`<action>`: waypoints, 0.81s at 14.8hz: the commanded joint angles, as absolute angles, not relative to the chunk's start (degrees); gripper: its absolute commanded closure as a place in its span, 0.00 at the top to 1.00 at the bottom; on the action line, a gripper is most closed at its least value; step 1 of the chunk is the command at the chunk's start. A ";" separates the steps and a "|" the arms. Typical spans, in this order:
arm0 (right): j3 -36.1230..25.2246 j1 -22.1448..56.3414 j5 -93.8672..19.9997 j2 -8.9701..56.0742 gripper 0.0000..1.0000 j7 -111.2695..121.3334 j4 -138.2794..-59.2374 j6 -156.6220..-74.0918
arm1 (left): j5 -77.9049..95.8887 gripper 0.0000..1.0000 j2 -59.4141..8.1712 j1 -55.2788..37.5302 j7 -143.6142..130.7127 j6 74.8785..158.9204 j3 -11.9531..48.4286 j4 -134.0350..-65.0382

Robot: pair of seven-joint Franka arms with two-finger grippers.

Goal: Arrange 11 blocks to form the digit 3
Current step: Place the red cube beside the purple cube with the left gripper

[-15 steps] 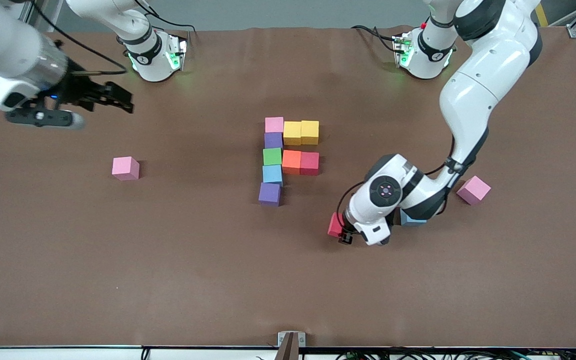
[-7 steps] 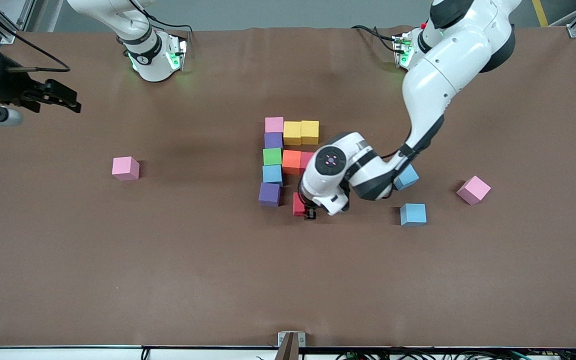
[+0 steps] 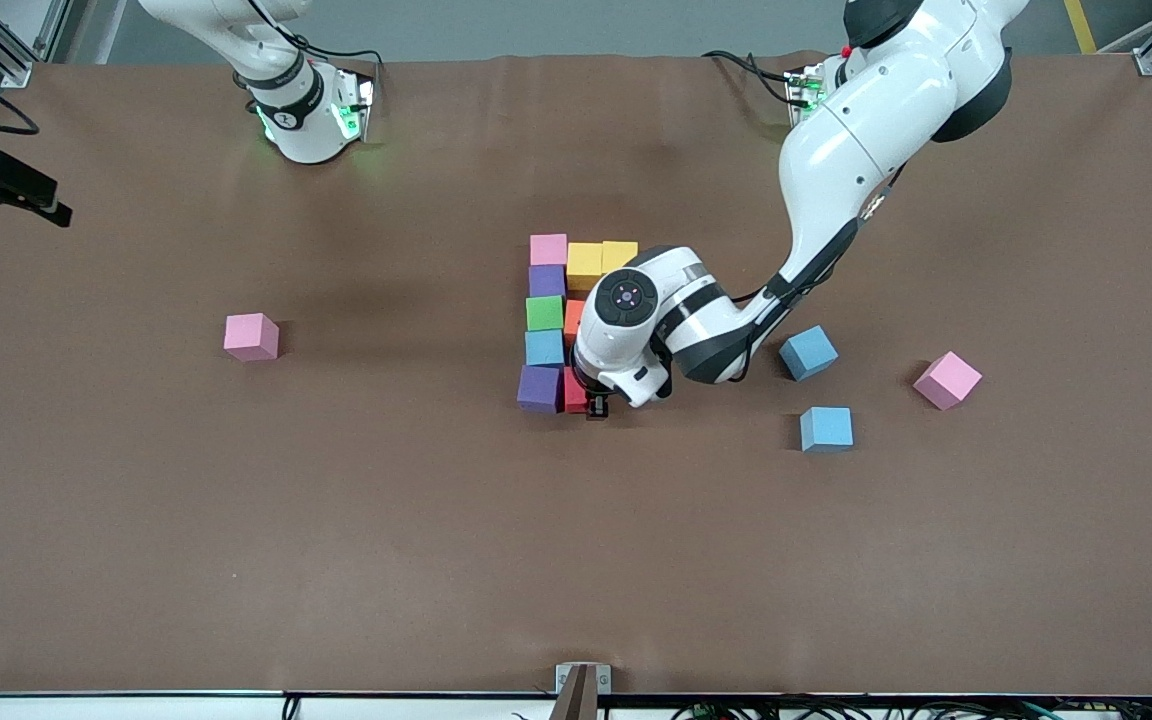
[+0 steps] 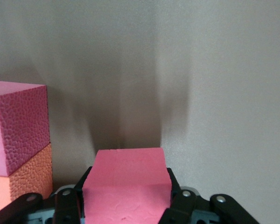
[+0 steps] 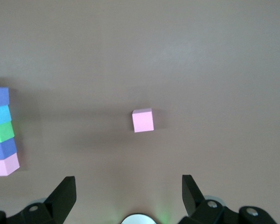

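Note:
The digit 3 stands as a spine of pink (image 3: 548, 249), purple (image 3: 546, 280), green (image 3: 544, 313), light blue (image 3: 544, 347) and purple (image 3: 539, 388) blocks. Two yellow blocks (image 3: 601, 263) form the bar at the pink end. An orange block (image 3: 572, 314) starts the middle bar; my left arm hides the rest of it. My left gripper (image 3: 589, 403) (image 4: 127, 189) is shut on a red block (image 3: 574, 394) (image 4: 126, 179), right beside the spine's nearest purple block. My right gripper (image 5: 128, 186) (image 3: 11, 190) hangs open over the table's edge at the right arm's end.
Loose blocks lie around: a pink one (image 3: 251, 336) (image 5: 143, 120) toward the right arm's end, two light blue ones (image 3: 808, 352) (image 3: 826, 428) and another pink one (image 3: 947, 379) toward the left arm's end. The left wrist view shows the middle bar's red block (image 4: 18, 121) and orange block (image 4: 21, 179).
My left gripper has carried the red block from beside the loose light blue blocks across to the purple end of the spine. My right arm has drawn back toward the table's edge.

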State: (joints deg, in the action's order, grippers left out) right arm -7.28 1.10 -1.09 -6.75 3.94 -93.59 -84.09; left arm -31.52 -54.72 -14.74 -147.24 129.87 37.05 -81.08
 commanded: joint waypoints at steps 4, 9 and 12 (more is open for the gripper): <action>-6.15 0.00 0.26 -6.15 1.00 3.78 -90.97 -83.06 | -33.57 0.25 -54.31 -15.56 -147.66 129.29 36.30 -81.56; -6.42 -2.02 -0.70 -5.98 1.00 4.22 -88.68 -83.49 | -33.49 0.25 -54.58 -16.52 -147.48 129.37 35.69 -81.48; -6.42 -1.76 -0.62 -5.71 1.00 4.39 -87.89 -83.67 | -33.40 0.25 -54.93 -17.49 -147.39 129.37 34.90 -81.47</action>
State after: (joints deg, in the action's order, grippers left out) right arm -7.21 -0.98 -0.83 -6.42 3.94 -89.15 -83.92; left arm -32.53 -55.00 -16.38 -147.23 129.77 35.78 -81.57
